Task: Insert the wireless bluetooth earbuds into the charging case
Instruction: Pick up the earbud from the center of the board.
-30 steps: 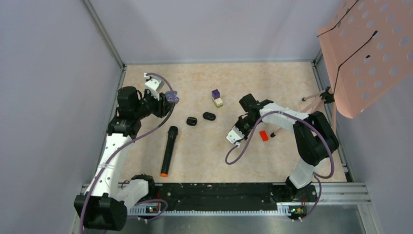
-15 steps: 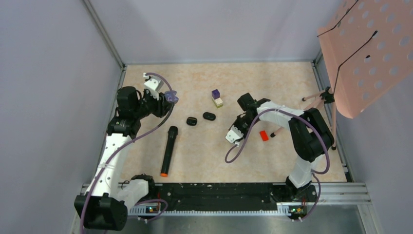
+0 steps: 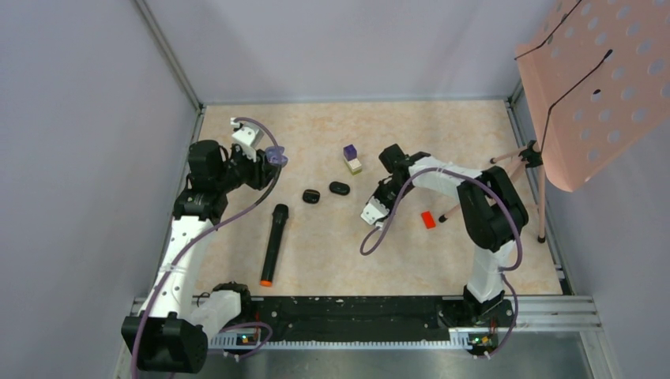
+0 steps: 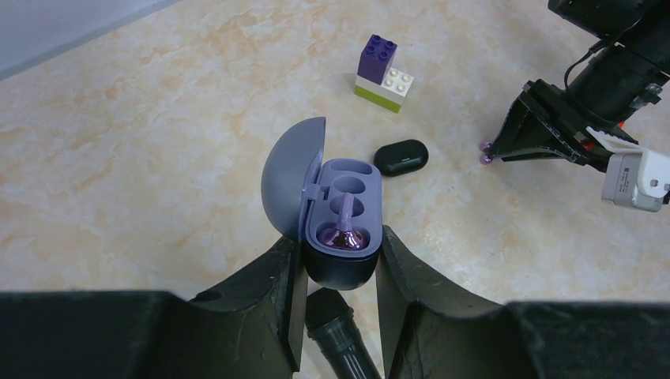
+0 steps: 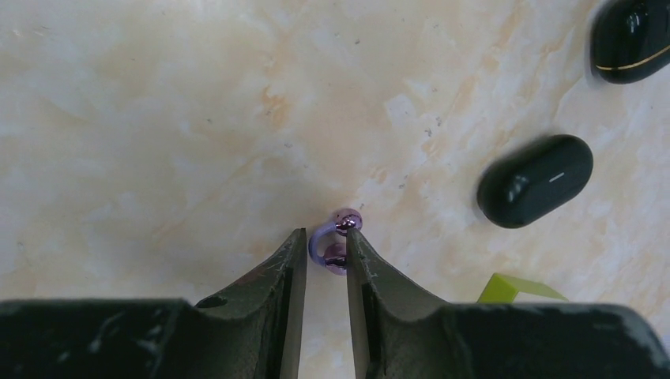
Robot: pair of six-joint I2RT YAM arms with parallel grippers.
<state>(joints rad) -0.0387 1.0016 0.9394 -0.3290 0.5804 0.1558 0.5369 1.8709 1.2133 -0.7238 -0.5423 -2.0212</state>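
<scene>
Left tool point(image 4: 338, 251): clamped on an open purple charging case point(image 4: 328, 197), lid swung left. Of the case's two wells, the near one holds a seated purple earbud point(image 4: 345, 229). Right tool point(image 5: 325, 237): fingers nearly together, closing around a loose purple earbud point(image 5: 335, 254), C-shaped, low over the bench point(image 3: 442, 134) and well apart from the charging case. Beyond lie two closed black oval cases point(image 5: 535, 180), one brick stack point(image 4: 382, 73) in purple, white and green, one black microphone point(image 3: 272, 243) and one red block point(image 3: 427, 219).
</scene>
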